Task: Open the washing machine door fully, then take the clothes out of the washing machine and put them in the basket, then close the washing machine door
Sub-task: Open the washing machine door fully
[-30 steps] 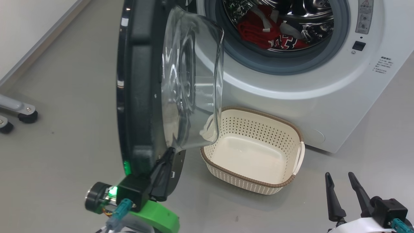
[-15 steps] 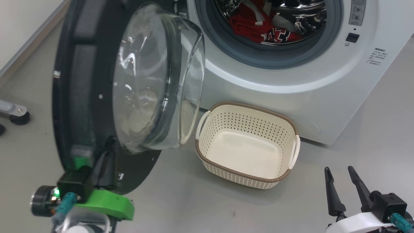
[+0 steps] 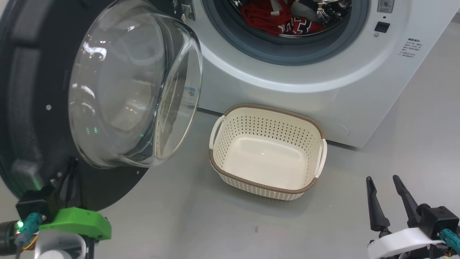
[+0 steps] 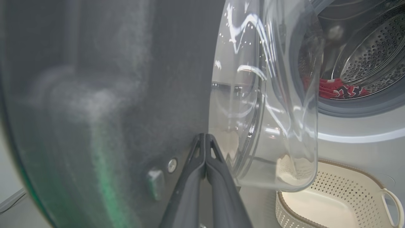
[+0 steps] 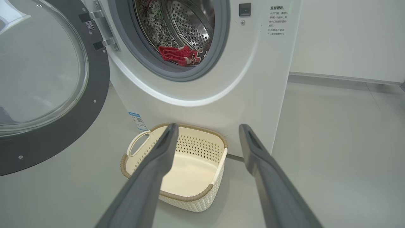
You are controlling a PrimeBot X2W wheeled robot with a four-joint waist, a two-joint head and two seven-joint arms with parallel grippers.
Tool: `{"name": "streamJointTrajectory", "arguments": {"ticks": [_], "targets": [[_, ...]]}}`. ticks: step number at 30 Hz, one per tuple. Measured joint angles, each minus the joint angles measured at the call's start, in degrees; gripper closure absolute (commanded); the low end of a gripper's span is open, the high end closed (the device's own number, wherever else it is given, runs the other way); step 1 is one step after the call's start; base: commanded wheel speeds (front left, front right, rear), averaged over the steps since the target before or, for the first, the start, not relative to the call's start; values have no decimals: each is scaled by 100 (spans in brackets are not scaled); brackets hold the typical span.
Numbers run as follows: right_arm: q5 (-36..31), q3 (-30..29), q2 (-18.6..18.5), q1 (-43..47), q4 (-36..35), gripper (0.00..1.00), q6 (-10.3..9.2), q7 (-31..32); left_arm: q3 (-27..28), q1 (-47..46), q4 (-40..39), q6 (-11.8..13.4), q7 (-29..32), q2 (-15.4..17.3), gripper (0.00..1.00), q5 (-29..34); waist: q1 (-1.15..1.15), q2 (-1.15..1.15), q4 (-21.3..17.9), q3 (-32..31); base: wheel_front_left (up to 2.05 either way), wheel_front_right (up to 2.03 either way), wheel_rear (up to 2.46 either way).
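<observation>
**Clothes sit high and ahead of my right gripper, with the door between them and my left**

The red clothes [image 5: 177, 55] lie in a low heap on the floor of the drum [image 5: 190, 25], just behind the grey seal [image 5: 177, 76]. The heap's longer side runs roughly across the mouth. Below the opening, the basket [image 3: 269, 107] stands empty on the floor against the machine [image 3: 287, 97], almost under the clothes.

The door [image 3: 21, 108] stands wide open off to the left, its glass bowl [image 3: 125, 82] bulging toward the basket. My left gripper [image 4: 205, 139] is clenched on nothing, its tips at the door's dark inner face low beside the bowl. I judge that I am pushing the door there.

My right gripper [image 3: 382, 180] hangs low with its jaws spread and empty, and it points at the machine. From it the clothes lie up, forward and a little left, with nothing in the way. I judge the right arm better placed for the reach, since the door blocks the left arm's line to the drum.
</observation>
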Motion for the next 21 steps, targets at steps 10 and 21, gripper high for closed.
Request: {"name": "streamJointTrajectory", "arguments": {"ticks": [10,21], "targets": [[-2,-8,-47,-112,7,0,33,0,344,-513,736,16,-55,108,100,-197,0,0,-65,66,0,0,0],[-3,18,-64,-118,57,0,43,0,859,-956,1423,16,-120,427,100,-292,0,0,-122,45,0,0,0]]}}
